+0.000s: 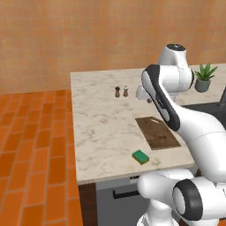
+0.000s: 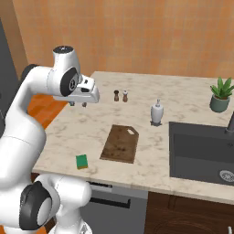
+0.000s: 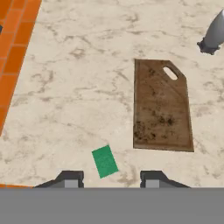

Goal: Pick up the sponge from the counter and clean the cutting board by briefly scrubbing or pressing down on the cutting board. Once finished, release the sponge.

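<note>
The sponge [image 1: 141, 156] [image 2: 82, 161] [image 3: 104, 161], a small green block with a yellow underside, lies on the marbled counter [image 1: 101, 119] [image 2: 183, 96] [image 3: 78, 87] near its front edge. Just right of it and a little farther back lies the dark-brown cutting board [image 1: 157, 132] [image 2: 120, 143] [image 3: 162, 107], slot end away from me. My gripper [image 2: 78, 104] [image 3: 110, 178] hangs open well above the counter, pointing down, with nothing between its fingers. In the hand view the sponge sits just above the gap between the fingertips.
Two small shakers [image 1: 121, 91] [image 2: 120, 95] stand farther back. A white soap dispenser [image 2: 157, 112] [image 3: 214, 33] stands beside the dark sink [image 2: 201, 151], with a potted plant [image 1: 204, 77] [image 2: 221, 94] behind. Orange tiled floor [image 1: 35, 145] lies left of the counter's edge.
</note>
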